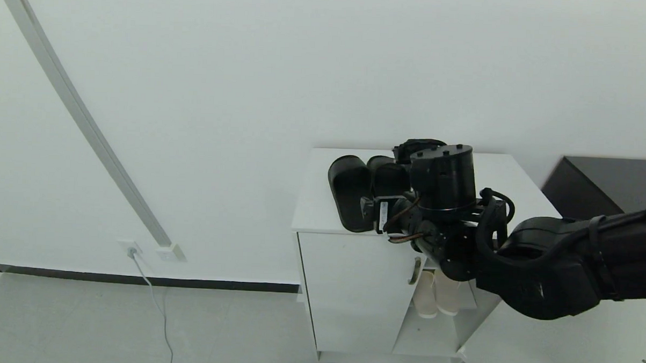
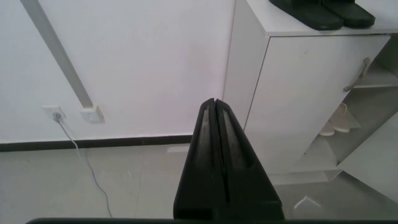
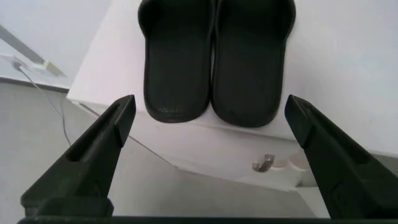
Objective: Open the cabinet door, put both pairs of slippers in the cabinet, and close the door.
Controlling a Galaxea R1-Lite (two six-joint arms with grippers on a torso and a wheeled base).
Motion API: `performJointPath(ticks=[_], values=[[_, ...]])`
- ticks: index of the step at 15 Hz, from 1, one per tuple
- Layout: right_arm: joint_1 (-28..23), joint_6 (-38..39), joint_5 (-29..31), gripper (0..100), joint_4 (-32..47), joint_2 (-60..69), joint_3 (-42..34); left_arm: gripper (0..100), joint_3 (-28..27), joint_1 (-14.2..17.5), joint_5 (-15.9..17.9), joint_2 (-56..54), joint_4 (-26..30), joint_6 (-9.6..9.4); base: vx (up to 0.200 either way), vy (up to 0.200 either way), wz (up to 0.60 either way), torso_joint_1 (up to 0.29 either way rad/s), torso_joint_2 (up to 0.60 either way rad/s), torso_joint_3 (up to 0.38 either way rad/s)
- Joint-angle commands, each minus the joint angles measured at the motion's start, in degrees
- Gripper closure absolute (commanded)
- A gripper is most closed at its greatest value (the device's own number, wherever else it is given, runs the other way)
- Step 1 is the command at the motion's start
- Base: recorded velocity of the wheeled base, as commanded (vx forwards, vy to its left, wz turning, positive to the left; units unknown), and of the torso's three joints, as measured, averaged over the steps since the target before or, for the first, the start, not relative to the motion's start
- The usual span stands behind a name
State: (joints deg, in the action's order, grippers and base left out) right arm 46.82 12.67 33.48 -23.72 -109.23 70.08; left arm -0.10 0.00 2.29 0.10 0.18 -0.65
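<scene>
The right end effector (image 3: 211,106), spread wide and empty, faces the black slippers (image 3: 211,59) lying side by side at the 6 o'clock edge of the cabinet top (image 1: 322,203); closing off-centre could pinch one and tip its mate onto the floor (image 1: 232,329).

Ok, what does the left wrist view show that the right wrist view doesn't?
Left wrist only: the left gripper, fingers shut, and a clear look at the white slippers standing inside the open cabinet. Right wrist only: the right gripper, fingers open wider than the black slippers. Both: the black slippers on the cabinet top, the door handle and the wall socket.
</scene>
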Motion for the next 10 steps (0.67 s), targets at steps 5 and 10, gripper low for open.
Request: performJointPath(ticks=[5, 10], values=[[0.72, -0.19, 0.27, 0, -7.57, -4.24, -3.64, 100, 0.01, 0.0, -0.01, 0.08, -0.01, 0.03, 0.2, 0.0, 0.0, 0.005, 0.0, 0.001], [1.52, -1.06, 0.19, 0, -16.88, -8.02, -9.0, 100, 0.01, 0.0, -0.01, 0.08, -0.01, 0.21, 0.12, 0.0, 0.0, 0.003, 0.0, 0.0]])
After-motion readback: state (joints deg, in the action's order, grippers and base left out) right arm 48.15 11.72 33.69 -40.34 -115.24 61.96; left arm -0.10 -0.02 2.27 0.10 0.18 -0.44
